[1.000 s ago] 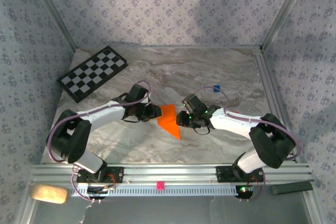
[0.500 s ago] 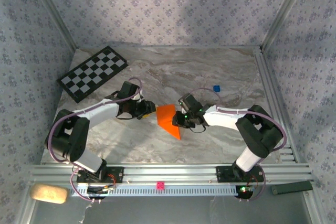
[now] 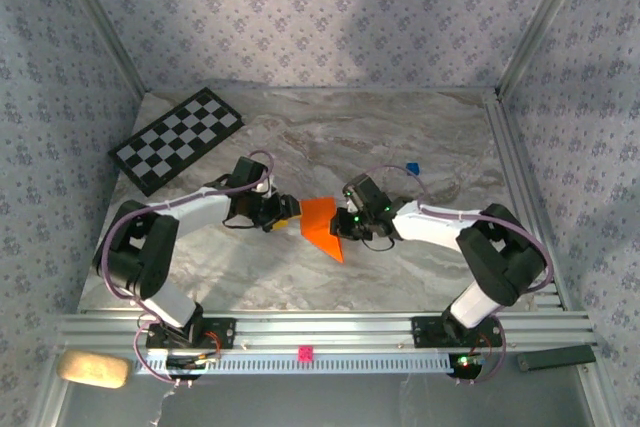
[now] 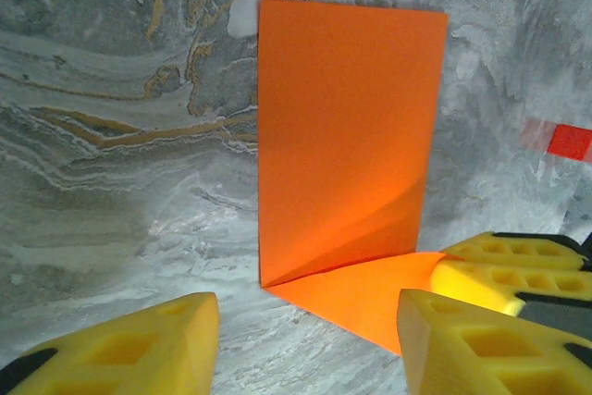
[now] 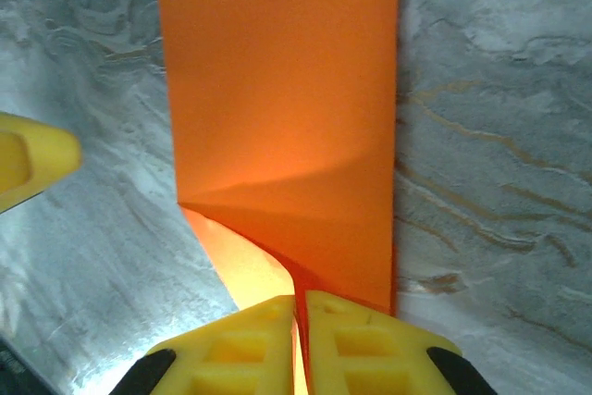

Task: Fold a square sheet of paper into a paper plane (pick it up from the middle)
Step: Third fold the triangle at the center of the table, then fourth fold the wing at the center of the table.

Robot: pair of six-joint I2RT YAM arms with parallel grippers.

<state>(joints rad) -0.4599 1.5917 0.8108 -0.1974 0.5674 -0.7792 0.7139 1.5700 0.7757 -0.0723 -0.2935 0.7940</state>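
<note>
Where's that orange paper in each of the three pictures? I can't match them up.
Top external: the folded bright orange paper sheet is at the centre of the picture.
Left wrist: the sheet is at the centre, slightly right.
Right wrist: the sheet is at the top centre.
Shared landmark: the right gripper, yellow-fingered, pinching the sheet's edge.

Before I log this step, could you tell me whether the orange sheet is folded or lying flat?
Folded: the orange sheet shows a crease, one panel bent up from a lower flap.
</note>
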